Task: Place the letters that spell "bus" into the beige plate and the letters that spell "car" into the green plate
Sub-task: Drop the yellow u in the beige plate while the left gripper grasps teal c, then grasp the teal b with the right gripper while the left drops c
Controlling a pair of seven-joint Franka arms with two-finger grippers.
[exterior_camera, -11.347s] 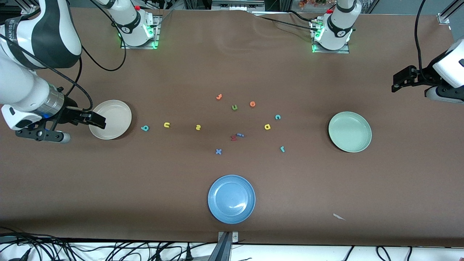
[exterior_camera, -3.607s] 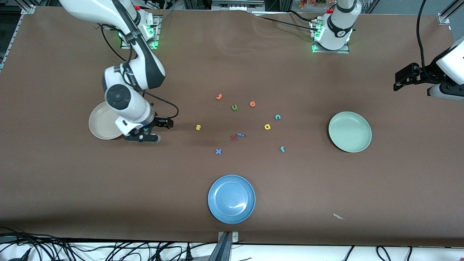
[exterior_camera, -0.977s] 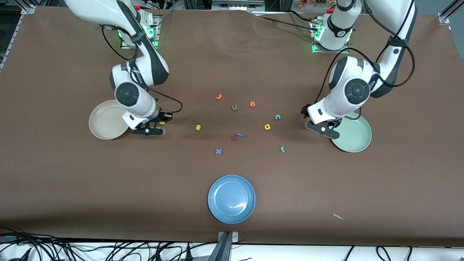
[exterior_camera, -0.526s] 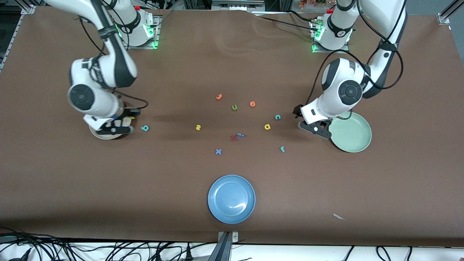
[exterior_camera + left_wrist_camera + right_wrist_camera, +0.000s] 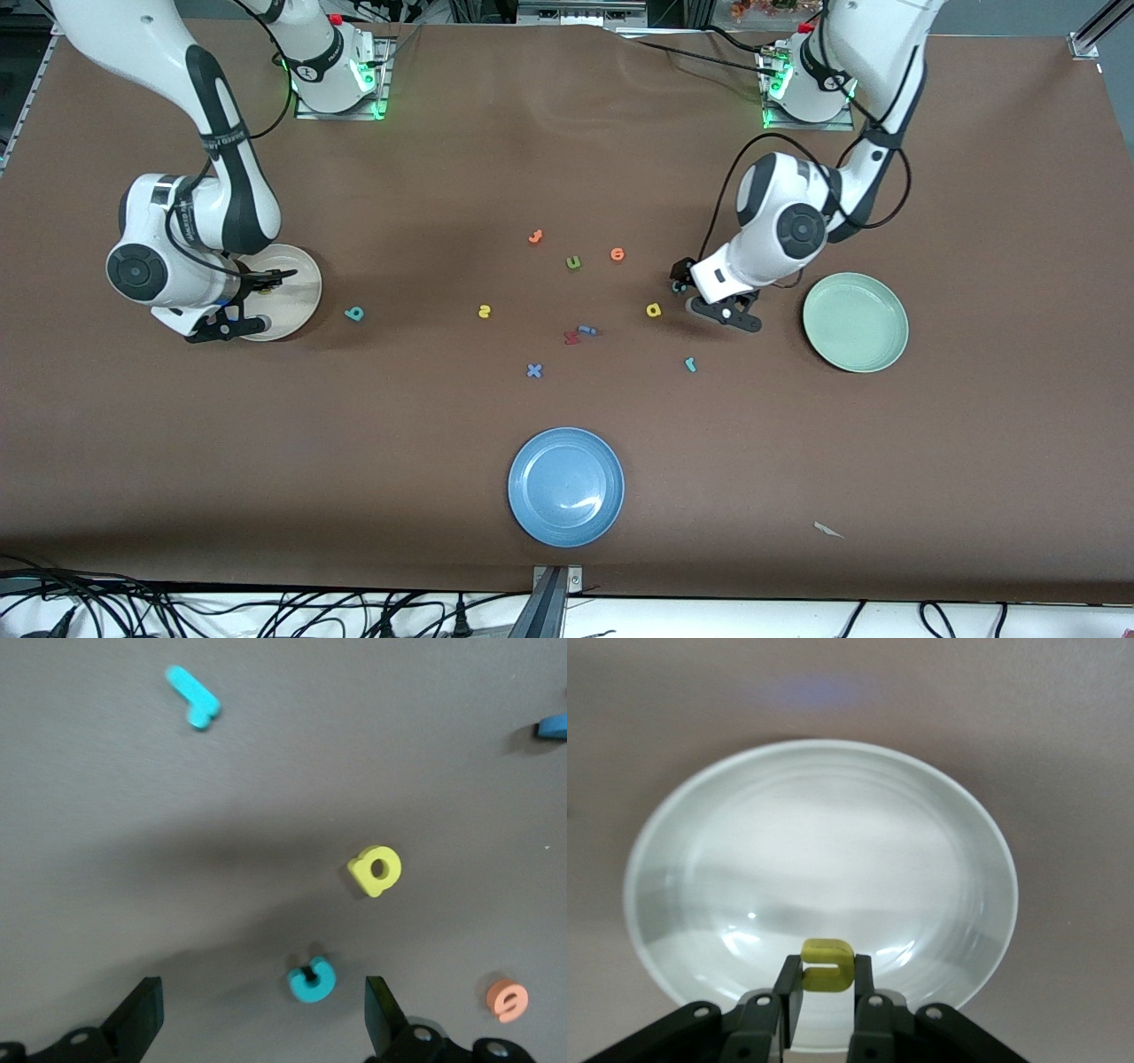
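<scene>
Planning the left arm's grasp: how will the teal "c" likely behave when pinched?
The teal "c" looks small, chunky and flat-lying, so it is probably light and stiff. Its rounded rim may let it skid on the smooth table. The left gripper, jaws open, hovers over it.

Table cover (image 5: 443, 425) matt brown, smooth, faint creases near the arm bases. Beige plate (image 5: 682, 859) glossy, smooth, plastic-looking, soft ring highlights; blue plate (image 5: 532, 514) glossy with a bright glint at 4 o'clock of its centre. Letters matt, foam-like: yellow u (image 5: 827, 964), teal c (image 5: 311, 980), yellow a (image 5: 376, 870).
</scene>
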